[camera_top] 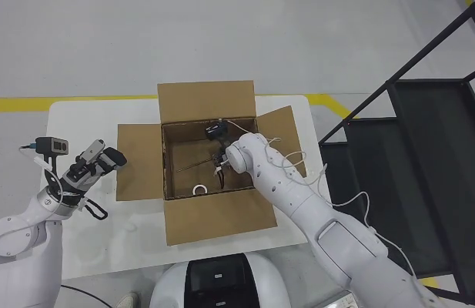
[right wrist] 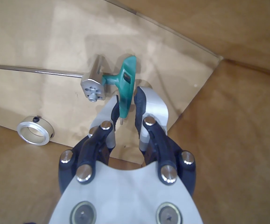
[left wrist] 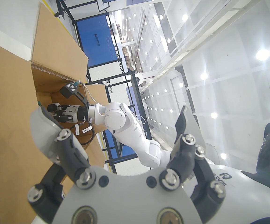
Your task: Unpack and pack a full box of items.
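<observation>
The right claw (right wrist: 126, 99) is part open around the green key (right wrist: 129, 75), not yet pinching its fat plastic handle. The key looks light and hard. The handle is the best place to hold, because the thin metal stick would likely slip. The key sits inside the box (camera_top: 206, 100), near the middle. A shiny ring (right wrist: 35, 130) lies at 7 o'clock from that claw. The left claw (camera_top: 106, 154) is spread wide at 9 o'clock, outside the box.
</observation>
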